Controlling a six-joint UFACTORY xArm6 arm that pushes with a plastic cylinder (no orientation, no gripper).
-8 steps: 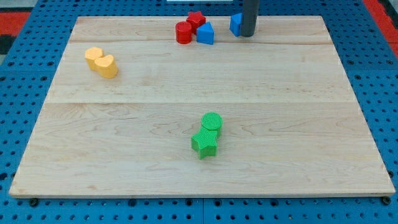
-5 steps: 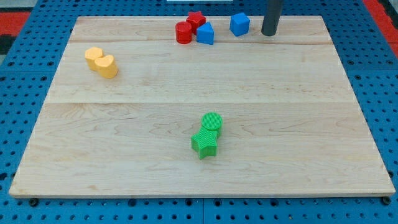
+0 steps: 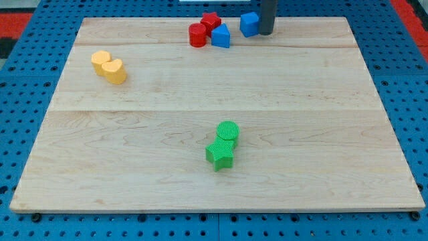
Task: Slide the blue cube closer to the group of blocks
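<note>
The blue cube [image 3: 249, 23] sits near the view's top edge of the wooden board [image 3: 214, 114]. My tip [image 3: 266, 33] touches the cube's right side. Just left of the cube is a group: a blue triangular block [image 3: 221, 36], a red cylinder [image 3: 197, 35] and a red star [image 3: 211, 21]. A small gap separates the cube from the blue triangular block.
Two yellow blocks [image 3: 109, 66] lie together at the view's left. A green cylinder [image 3: 228, 130] and a green star [image 3: 219, 154] touch each other below the middle. The board lies on a blue pegboard surface [image 3: 27, 120].
My tip moved away to the right of the blue cube, then came back left against it. The cube has slid a little left and up, closer to the group.
</note>
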